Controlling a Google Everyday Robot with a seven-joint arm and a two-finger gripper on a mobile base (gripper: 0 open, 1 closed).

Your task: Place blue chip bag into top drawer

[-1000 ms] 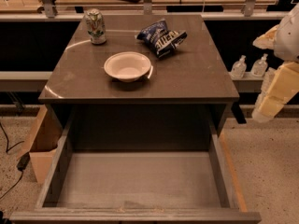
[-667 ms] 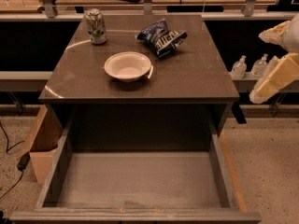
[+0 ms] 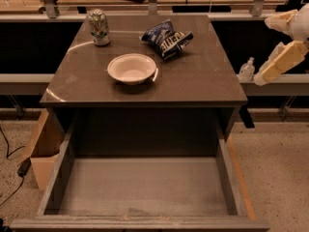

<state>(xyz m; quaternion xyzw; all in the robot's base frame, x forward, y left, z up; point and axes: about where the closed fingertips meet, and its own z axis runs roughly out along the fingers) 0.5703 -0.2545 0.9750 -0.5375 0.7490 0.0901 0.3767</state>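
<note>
Dark table [image 3: 203, 81] carries the blue chip bag [image 3: 166, 38] at 1 o'clock from the bowl [image 3: 132, 67]; it looks light, soft and slippery, so pinch a crumpled edge. Gripper [image 3: 282, 62] hangs at 3 o'clock; it is open.

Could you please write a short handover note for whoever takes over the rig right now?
The gripper hangs off the right side of the cabinet top, well apart from the bag.
The bag lies at the back of the top, right of the can and behind the bowl.
The drawer is pulled open with nothing in it.
Done: drawer open.
Left: reach the bag, grasp it, carry it forward, lower it into the drawer and release.
</note>
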